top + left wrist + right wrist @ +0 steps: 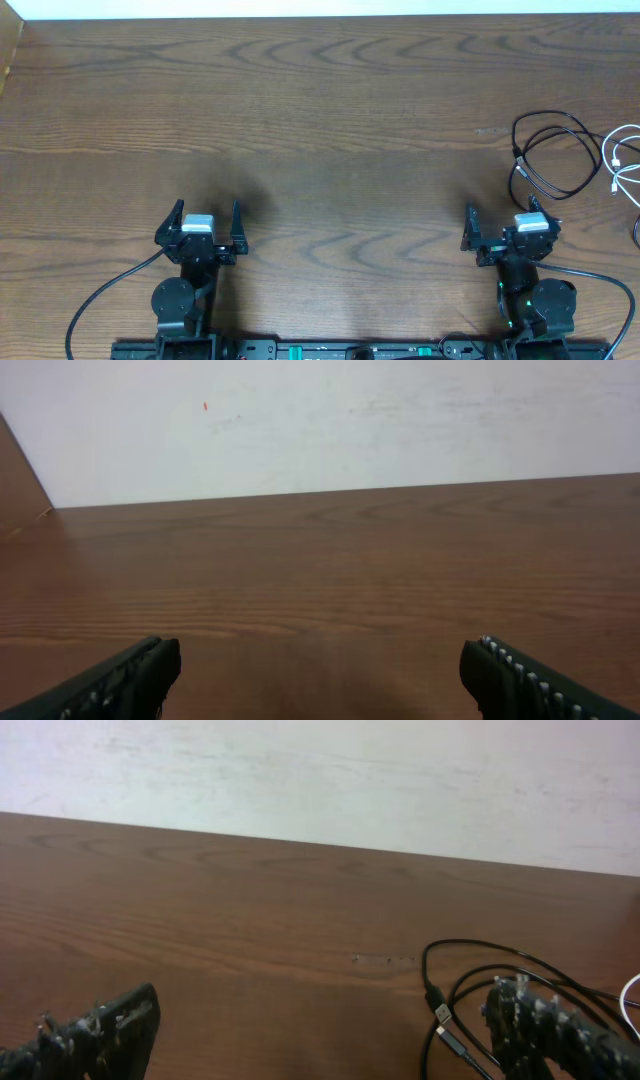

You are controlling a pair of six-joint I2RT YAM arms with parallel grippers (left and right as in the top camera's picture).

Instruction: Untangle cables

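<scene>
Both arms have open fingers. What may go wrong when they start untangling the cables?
The black cable loops right beside the right arm's fingers, so it may snag by accident. The white cable lies at the edge of the overhead view; a pull might drag it out of sight.

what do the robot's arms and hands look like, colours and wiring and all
Both arms are matte black with round joint housings. The left hand and right hand each have two tapering black fingers with ribbed inner pads and a silver-grey block behind them. A thick black cable loops out from each hand; small green lights glow on the right arm.
</scene>
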